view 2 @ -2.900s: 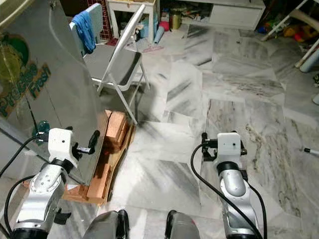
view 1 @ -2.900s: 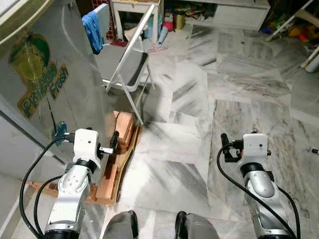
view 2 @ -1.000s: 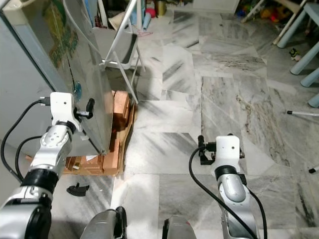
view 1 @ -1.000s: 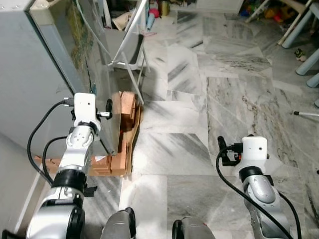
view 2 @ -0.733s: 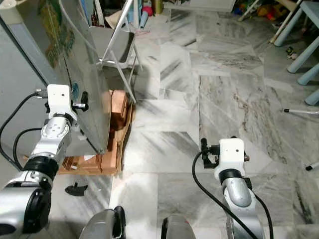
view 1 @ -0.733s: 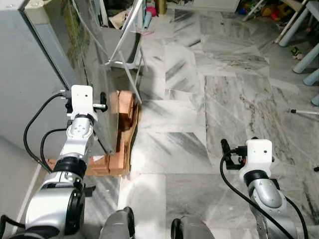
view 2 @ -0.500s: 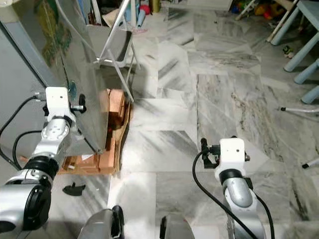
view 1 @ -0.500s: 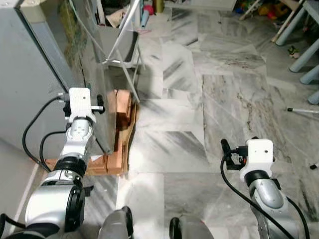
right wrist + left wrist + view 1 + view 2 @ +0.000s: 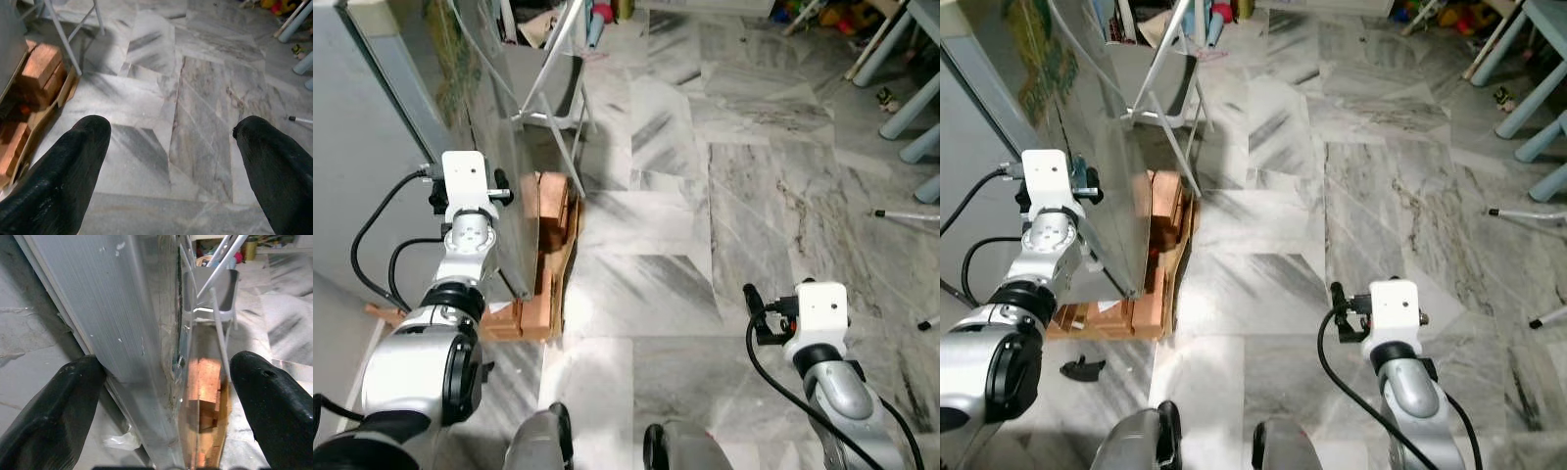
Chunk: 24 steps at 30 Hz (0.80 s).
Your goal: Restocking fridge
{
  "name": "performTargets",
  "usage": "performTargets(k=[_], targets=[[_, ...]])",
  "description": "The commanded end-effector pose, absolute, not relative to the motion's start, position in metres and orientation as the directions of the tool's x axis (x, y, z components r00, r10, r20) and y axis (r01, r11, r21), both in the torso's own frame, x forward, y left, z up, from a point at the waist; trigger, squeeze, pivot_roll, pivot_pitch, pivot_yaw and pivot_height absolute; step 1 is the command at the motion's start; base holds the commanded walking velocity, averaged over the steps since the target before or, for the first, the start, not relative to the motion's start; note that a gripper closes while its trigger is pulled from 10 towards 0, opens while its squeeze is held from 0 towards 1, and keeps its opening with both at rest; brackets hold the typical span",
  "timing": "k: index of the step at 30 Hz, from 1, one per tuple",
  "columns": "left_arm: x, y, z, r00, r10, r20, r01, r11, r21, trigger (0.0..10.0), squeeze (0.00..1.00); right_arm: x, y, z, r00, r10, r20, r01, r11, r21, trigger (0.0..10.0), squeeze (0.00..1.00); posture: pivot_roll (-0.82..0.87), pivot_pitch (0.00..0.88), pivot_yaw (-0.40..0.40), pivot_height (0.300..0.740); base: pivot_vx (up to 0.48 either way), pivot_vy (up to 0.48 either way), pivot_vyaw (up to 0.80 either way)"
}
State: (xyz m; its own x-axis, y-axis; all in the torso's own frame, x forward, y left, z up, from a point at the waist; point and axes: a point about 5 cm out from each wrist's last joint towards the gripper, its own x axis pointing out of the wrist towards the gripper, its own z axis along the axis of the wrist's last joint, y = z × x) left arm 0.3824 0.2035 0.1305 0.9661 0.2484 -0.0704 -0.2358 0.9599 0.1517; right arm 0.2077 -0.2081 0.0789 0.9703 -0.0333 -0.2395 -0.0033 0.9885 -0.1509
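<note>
The tall silver fridge [image 9: 372, 147] is seen at the robot's left, raised on reddish wooden blocks [image 9: 548, 255]. Its shiny door edge [image 9: 142, 333] is straddled by the left gripper [image 9: 166, 382], fingers spread apart. The right gripper [image 9: 171, 161] is held over grey marble floor [image 9: 195, 98], fingers likewise apart.

The floor [image 9: 705, 196] is viewed downward from the head; at 10 o'clock, the fridge [image 9: 122, 333] is framed closely by the left wrist.

Glossy metal fridge door [image 9: 1102, 147], polished marble floor [image 9: 1371, 176]
</note>
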Motion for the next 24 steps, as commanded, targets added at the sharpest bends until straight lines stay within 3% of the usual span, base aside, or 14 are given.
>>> performTargets(k=[1,4,6,7,9,11,12,14,19,23,24], targets=[[0.391,0.182,0.142,0.988,0.147,-0.048,-0.138,0.979,0.154,10.0,0.0,0.206,-0.21,0.083,0.972,-0.029,-0.235,-0.009,0.987,-0.161,10.0,0.0,-0.18,0.157,-0.055,0.74,0.0,0.0,0.0],[0.395,0.149,0.151,1.0,-0.005,0.009,0.003,0.965,0.263,10.0,0.0,0.203,-0.212,0.079,0.966,-0.025,-0.256,-0.02,0.985,-0.171,10.0,0.0,-0.18,0.154,-0.055,0.74,0.0,0.0,0.0],[0.389,0.094,0.153,0.97,-0.24,0.049,0.211,0.921,0.328,10.0,0.0,0.201,-0.214,0.074,0.96,-0.024,-0.28,-0.025,0.985,-0.171,10.0,0.0,-0.17,0.15,-0.059,0.74,0.0,0.0,0.0],[0.377,0.046,0.154,0.896,-0.438,0.075,0.391,0.858,0.334,10.0,0.0,0.201,-0.215,0.071,0.955,-0.025,-0.295,-0.026,0.985,-0.168,10.0,0.0,-0.17,0.15,-0.059,0.74,0.0,0.0,0.0],[0.342,-0.026,0.163,0.684,-0.713,0.152,0.641,0.688,0.34,10.0,0.0,0.201,-0.215,0.068,0.952,-0.026,-0.306,-0.02,0.989,-0.148,10.0,0.0,-0.16,0.147,-0.06,0.74,0.0,0.0,0.0],[0.299,-0.08,0.177,0.443,-0.866,0.232,0.799,0.499,0.336,10.0,0.0,0.204,-0.213,0.066,0.952,-0.02,-0.307,-0.025,0.989,-0.143,10.0,0.0,-0.16,0.138,-0.054,0.74,0.0,0.0,0.0],[0.286,-0.094,0.183,0.375,-0.891,0.257,0.831,0.446,0.332,10.0,0.0,0.205,-0.211,0.065,0.952,-0.016,-0.306,-0.029,0.989,-0.143,10.0,0.0,-0.16,0.137,-0.052,0.74,0.0,0.0,0.0],[0.278,-0.104,0.186,0.326,-0.908,0.264,0.846,0.405,0.347,10.0,0.0,0.206,-0.209,0.065,0.952,-0.013,-0.305,-0.033,0.989,-0.144,10.0,0.0,-0.17,0.134,-0.045,0.74,0.0,0.0,0.0],[0.306,-0.076,0.175,0.445,-0.87,0.212,0.806,0.493,0.329,10.0,0.0,0.203,-0.209,0.063,0.952,-0.028,-0.304,-0.012,0.992,-0.127,10.0,0.0,-0.16,0.136,-0.023,0.74,0.0,0.0,0.0],[0.317,-0.036,0.157,0.501,-0.851,0.158,0.783,0.523,0.335,10.0,0.0,0.203,-0.207,0.063,0.955,-0.033,-0.295,-0.001,0.993,-0.115,10.0,0.0,-0.15,0.138,-0.014,0.74,0.0,0.0,0.0],[0.32,0.0,0.138,0.549,-0.829,0.107,0.771,0.552,0.319,10.0,0.0,0.207,-0.206,0.065,0.96,-0.033,-0.277,-0.001,0.993,-0.121,10.0,0.0,-0.13,0.142,-0.008,0.74,0.277,0.0,0.0]])
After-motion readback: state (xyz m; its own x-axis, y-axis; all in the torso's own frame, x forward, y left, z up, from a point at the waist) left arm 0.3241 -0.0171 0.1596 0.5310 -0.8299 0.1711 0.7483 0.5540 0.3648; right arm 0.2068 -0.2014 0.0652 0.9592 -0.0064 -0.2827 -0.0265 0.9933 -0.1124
